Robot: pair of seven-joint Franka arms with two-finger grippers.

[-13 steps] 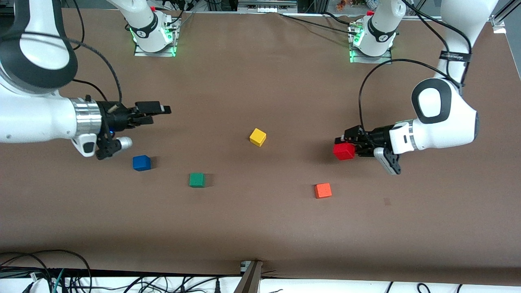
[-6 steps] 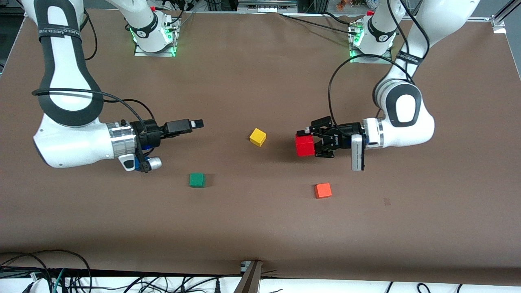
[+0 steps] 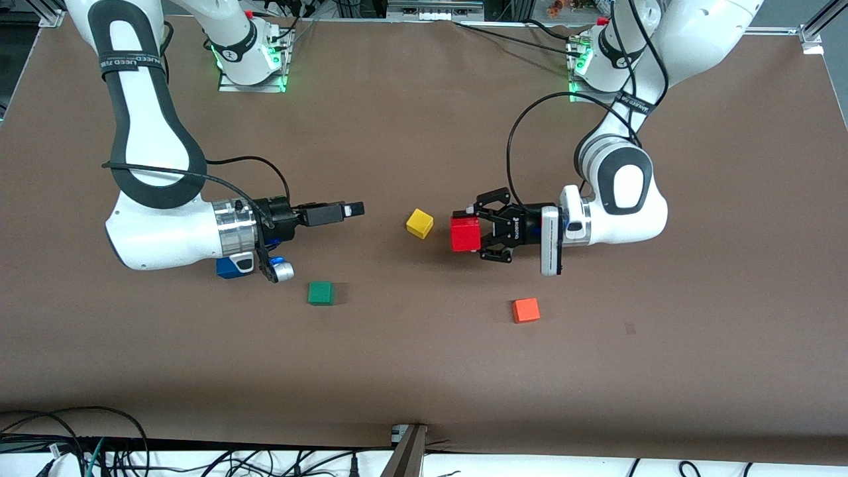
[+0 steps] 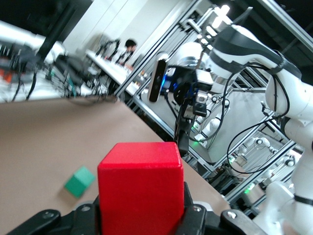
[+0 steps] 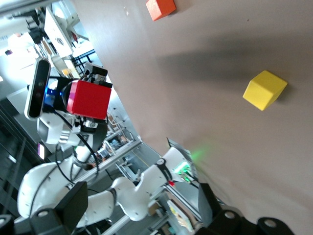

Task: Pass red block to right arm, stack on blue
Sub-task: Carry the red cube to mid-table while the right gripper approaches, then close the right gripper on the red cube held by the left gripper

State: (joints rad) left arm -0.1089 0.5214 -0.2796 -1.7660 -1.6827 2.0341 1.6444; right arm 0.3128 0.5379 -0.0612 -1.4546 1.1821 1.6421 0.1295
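Left gripper [image 5: 80,115] clamps a red block [image 5: 89,99] above the brown table [image 5: 195,68], where a yellow cube [image 5: 264,89] and an orange cube [image 5: 160,8] lie well apart.

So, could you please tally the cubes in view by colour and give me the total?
Red cube, held in the left gripper: 1
Yellow cube: 1
Orange cube: 1
Green cube: 1
Blue cube, partly hidden under the right arm: 1
Total: 5

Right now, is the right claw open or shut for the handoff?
Open. The right claw hangs empty over the table, its fingers parted in the right wrist view, facing the red block clamped in the left claw.
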